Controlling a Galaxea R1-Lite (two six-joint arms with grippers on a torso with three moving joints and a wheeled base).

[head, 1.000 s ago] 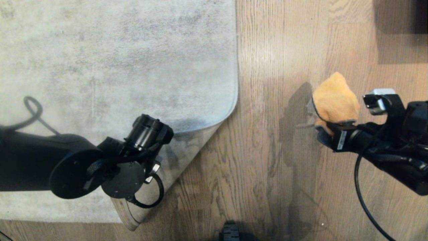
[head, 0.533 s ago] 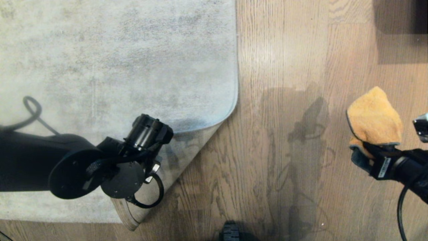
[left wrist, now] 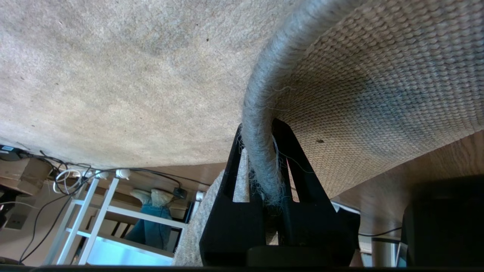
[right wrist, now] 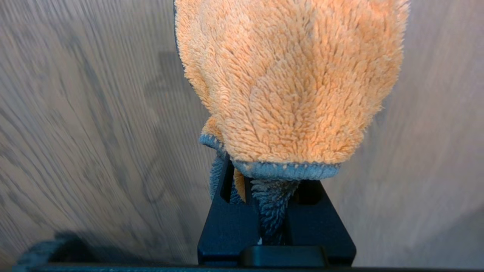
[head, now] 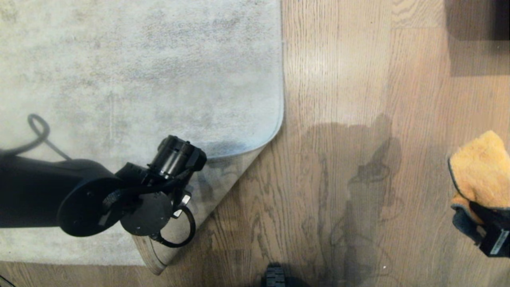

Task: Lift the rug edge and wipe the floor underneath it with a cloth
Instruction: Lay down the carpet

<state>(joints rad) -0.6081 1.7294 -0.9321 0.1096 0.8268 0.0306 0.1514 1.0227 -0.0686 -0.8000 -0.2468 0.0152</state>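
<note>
The pale grey rug (head: 139,71) covers the left half of the head view. Its near right corner is raised and folded, so the woven tan backing (head: 223,175) shows above the brown wood floor (head: 350,119). My left gripper (left wrist: 257,132) is shut on the rug edge (left wrist: 261,113), with the fuzzy border pinched between both black fingers. In the head view the left arm's wrist (head: 159,187) hides those fingers. At the far right edge my right gripper (head: 488,231) is shut on the orange cloth (head: 482,171). The cloth (right wrist: 291,83) hangs ahead of the right gripper (right wrist: 270,177), well away from the rug.
A dark object and its shadow sit at the far right corner (head: 478,36). A black part of my base (head: 275,277) shows at the near edge. Beyond the rug, the left wrist view shows a white frame (left wrist: 87,211), cables and a person's legs (left wrist: 151,223).
My right gripper has carried the cloth to the right and nearer, away from the rug, almost out of the head view. The left arm and the lifted corner have stayed still.
</note>
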